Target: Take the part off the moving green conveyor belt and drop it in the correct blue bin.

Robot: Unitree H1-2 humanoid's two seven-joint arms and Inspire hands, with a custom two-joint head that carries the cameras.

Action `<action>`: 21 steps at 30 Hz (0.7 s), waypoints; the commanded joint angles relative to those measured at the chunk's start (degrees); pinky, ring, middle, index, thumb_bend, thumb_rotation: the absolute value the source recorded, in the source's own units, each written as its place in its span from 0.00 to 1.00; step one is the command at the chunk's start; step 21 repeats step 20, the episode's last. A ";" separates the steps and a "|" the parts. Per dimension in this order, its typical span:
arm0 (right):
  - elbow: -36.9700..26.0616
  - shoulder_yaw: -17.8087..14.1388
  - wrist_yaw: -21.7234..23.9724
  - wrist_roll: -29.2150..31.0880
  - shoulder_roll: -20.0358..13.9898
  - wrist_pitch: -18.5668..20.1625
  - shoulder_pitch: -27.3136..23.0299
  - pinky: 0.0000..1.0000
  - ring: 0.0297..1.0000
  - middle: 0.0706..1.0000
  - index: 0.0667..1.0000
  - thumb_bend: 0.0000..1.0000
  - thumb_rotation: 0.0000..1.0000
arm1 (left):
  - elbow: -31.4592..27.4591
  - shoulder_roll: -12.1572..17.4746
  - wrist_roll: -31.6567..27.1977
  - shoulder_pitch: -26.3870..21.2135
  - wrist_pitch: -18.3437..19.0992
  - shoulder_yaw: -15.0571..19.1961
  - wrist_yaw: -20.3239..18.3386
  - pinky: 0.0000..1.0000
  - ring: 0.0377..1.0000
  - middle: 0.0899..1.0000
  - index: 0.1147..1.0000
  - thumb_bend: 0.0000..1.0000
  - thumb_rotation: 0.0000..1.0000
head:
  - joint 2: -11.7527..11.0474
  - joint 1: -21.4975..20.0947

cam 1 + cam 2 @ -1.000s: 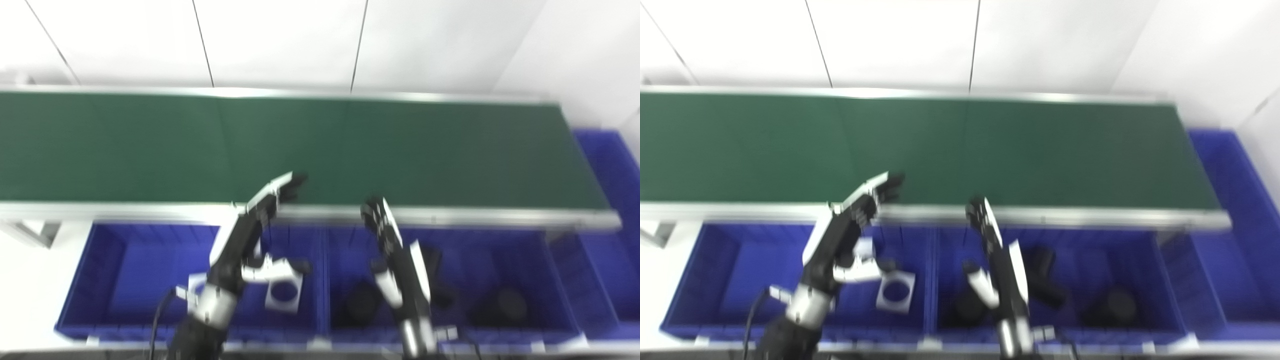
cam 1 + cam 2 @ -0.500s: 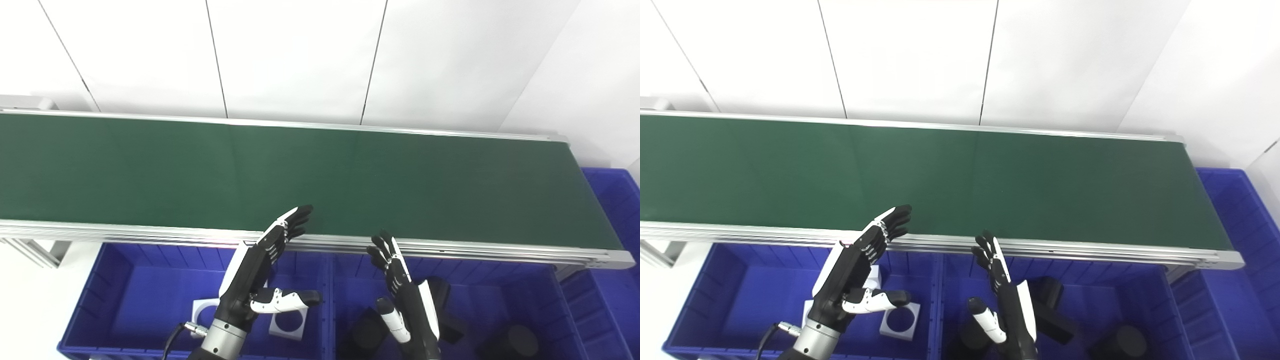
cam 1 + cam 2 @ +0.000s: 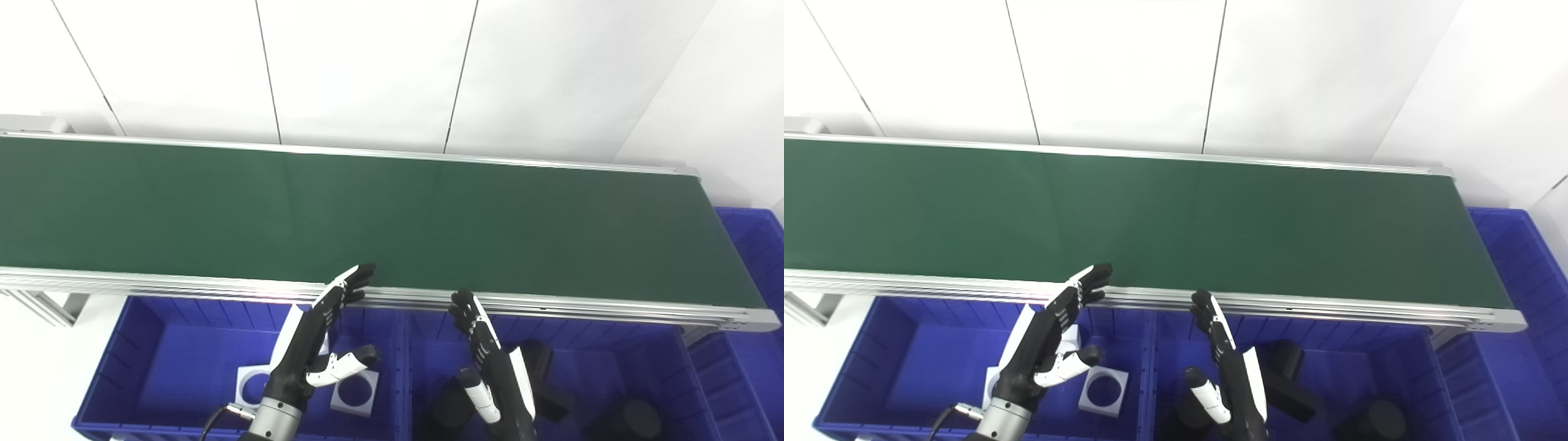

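Note:
The green conveyor belt (image 3: 392, 214) runs across the view and carries no part that I can see. My left hand (image 3: 315, 334) is open and empty, its fingers stretched up to the belt's near rail above the left blue bin (image 3: 159, 349). My right hand (image 3: 490, 361) is open and empty, fingers pointing up, over the middle blue bin (image 3: 637, 343). The left bin holds white square parts with round holes (image 3: 355, 392). The middle bin holds black parts (image 3: 634, 416).
The belt's aluminium rail (image 3: 551, 303) runs along the near edge, just beyond both hands. Another blue bin (image 3: 753, 245) stands at the belt's right end. A white panelled wall (image 3: 367, 67) rises behind the belt.
The camera has tilted up, so the belt sits lower in the picture, and the blur has gone. Both hands stay open; the left hand's fingers have drawn back slightly toward the rail.

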 commanded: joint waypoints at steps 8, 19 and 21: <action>4.60 0.55 0.20 0.07 -0.05 -2.81 -2.17 0.94 0.94 0.97 0.96 0.77 1.00 | 10.79 -0.61 -1.71 -2.72 -7.88 0.04 -0.59 0.94 0.97 0.96 0.91 0.75 0.90 | -0.10 -0.54; 7.14 -0.40 1.36 0.89 1.30 -2.80 -2.37 0.97 0.97 0.98 0.97 0.81 1.00 | 14.35 -0.27 -1.46 -3.30 -9.04 -0.85 -0.22 0.98 0.99 0.98 0.91 0.81 1.00 | 0.13 -0.83; 7.11 -0.45 1.47 0.79 1.42 -2.80 -2.35 0.97 0.97 0.98 0.97 0.81 1.00 | 14.30 -0.23 -1.44 -3.27 -9.04 -0.88 -0.28 0.98 0.99 0.98 0.91 0.81 1.00 | 0.15 -0.83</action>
